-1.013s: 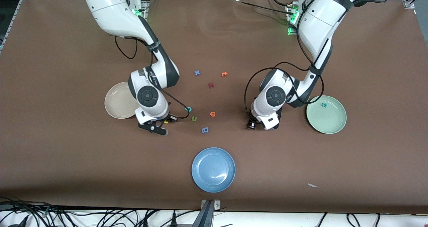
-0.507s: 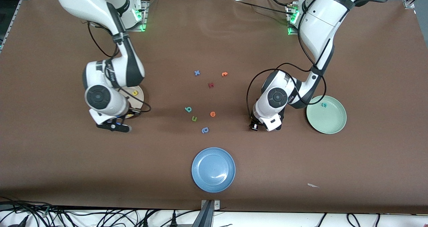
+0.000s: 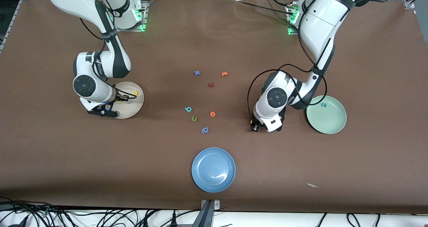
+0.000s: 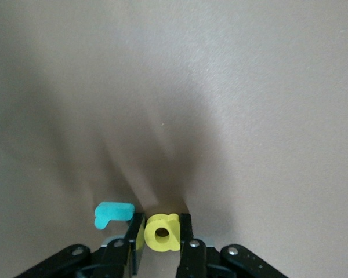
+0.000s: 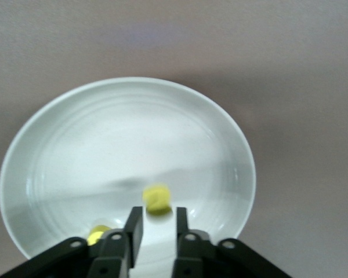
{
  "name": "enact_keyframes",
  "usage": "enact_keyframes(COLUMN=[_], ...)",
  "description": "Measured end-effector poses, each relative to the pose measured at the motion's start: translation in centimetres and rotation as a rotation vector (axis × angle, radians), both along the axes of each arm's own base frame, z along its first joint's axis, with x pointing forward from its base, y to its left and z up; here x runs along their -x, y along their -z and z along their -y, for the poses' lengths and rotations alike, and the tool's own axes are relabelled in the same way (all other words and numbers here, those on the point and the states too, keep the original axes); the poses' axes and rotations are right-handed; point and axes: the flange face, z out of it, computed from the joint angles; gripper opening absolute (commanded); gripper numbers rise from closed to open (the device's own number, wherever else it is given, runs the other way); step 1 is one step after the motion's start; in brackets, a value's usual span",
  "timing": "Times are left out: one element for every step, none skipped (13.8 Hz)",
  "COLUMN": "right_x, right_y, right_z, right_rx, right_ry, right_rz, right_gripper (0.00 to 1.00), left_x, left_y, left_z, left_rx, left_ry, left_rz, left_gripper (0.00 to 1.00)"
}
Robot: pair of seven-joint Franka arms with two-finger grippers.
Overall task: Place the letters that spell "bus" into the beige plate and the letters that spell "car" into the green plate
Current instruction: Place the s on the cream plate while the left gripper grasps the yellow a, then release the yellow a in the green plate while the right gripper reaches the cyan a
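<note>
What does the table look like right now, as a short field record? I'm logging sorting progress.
right gripper: open, over the beige plate
beige plate contents: yellow letter; second yellow letter just off the right fingertips
left gripper: shut on yellow a, low at the table, teal r beside it
green plate: holds teal c
teal b: on the table, not yet sorted

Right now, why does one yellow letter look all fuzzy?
Right wrist view: the yellow letter over the beige plate, just past the open right gripper, is smeared. Left wrist view: the yellow a in the left gripper is sharp, dark shadow nearby. Front view: glare on the blue plate.
</note>
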Motion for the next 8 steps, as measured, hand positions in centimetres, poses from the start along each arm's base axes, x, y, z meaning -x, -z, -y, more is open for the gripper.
enact_keyframes(right_x=[0.0, -0.1, -0.1, -0.2, -0.3, -0.5, -0.9, -1.2], right_y=[-0.3, -0.6, -1.1, -1.6, -2.1, -2.7, -3.4, -4.1], right_z=[0.1, 0.1, -0.1, -0.6, -1.5, -3.1, -4.9, -6.9], right_rx=[-0.002, -0.005, -0.012, -0.022, -0.035, -0.051, -0.061, -0.066], right_ry=[0.000, 0.000, 0.000, -0.001, -0.008, -0.004, 0.017, 0.040], right_rz=[0.002, 0.007, 0.014, 0.022, 0.033, 0.050, 0.073, 0.096], right_gripper=[0.99, 0.99, 0.99, 0.99, 0.99, 0.99, 0.99, 0.99], left_x=[-0.3, -0.7, -1.4, -2.2, -3.0, -3.7, -4.2, -4.5], left_y=[-0.3, -0.9, -1.9, -3.3, -5.0, -7.0, -8.8, -10.4], left_z=[-0.1, -0.3, -0.6, -1.3, -2.2, -3.5, -5.1, -7.1], left_rx=[-0.009, -0.016, -0.024, -0.031, -0.030, -0.019, -0.004, 0.004], left_ry=[0.006, 0.015, 0.031, 0.049, 0.067, 0.091, 0.130, 0.180], left_rz=[0.001, 0.000, -0.008, -0.016, -0.021, -0.026, -0.039, -0.066], left_gripper=[0.00, 0.00, 0.00, 0.00, 0.00, 0.00, 0.00, 0.00])
